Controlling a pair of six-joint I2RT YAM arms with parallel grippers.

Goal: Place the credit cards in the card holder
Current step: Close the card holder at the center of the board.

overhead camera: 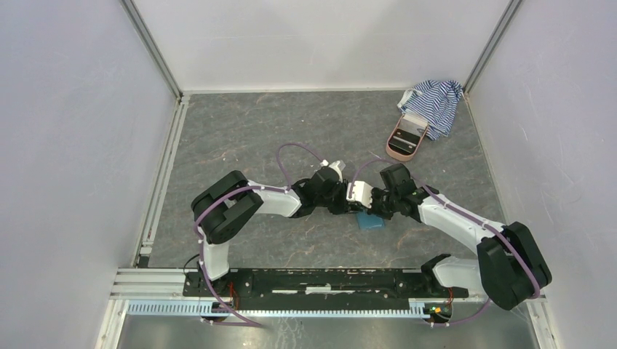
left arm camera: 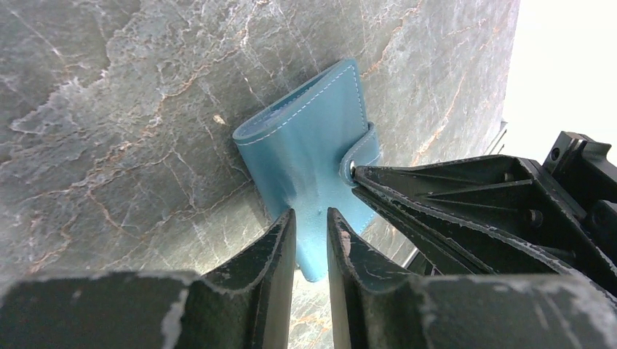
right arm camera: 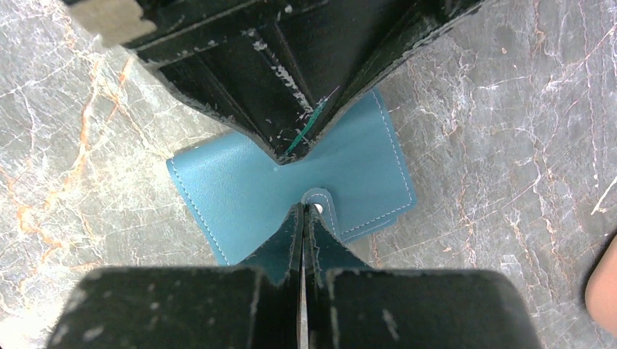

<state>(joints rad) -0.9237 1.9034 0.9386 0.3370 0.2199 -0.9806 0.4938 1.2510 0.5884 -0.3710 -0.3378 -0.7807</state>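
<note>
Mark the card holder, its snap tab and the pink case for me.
card holder (left arm camera: pixel 305 138): left wrist view, middle of its front cover.
snap tab (right arm camera: pixel 320 198): right wrist view, its rounded end.
pink case (overhead camera: pixel 405 139): top external view, its middle.

Bright, even light; left wrist corner overexposed.
</note>
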